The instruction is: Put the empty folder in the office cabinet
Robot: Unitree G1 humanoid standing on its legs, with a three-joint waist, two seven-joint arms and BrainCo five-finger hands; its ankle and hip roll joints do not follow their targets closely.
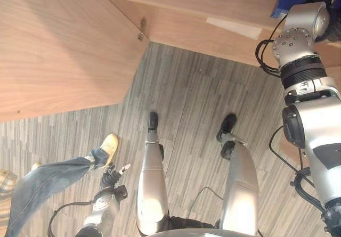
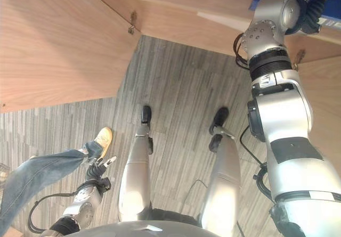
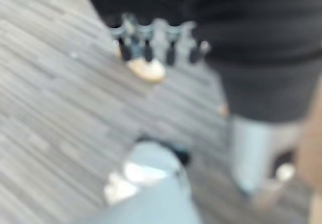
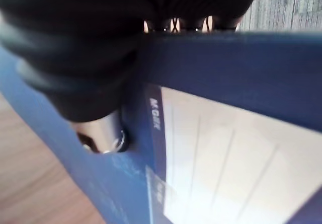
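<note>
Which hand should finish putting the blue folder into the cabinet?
The right. The right hand is raised at the wooden cabinet and already grips the blue folder. The left hand hangs low by the floor, beside a person's leg.

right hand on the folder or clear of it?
Touching. In the right wrist view the right hand has its thumb pressed on the blue folder, whose edge sits tight against the hand's fingers, no gap.
</note>
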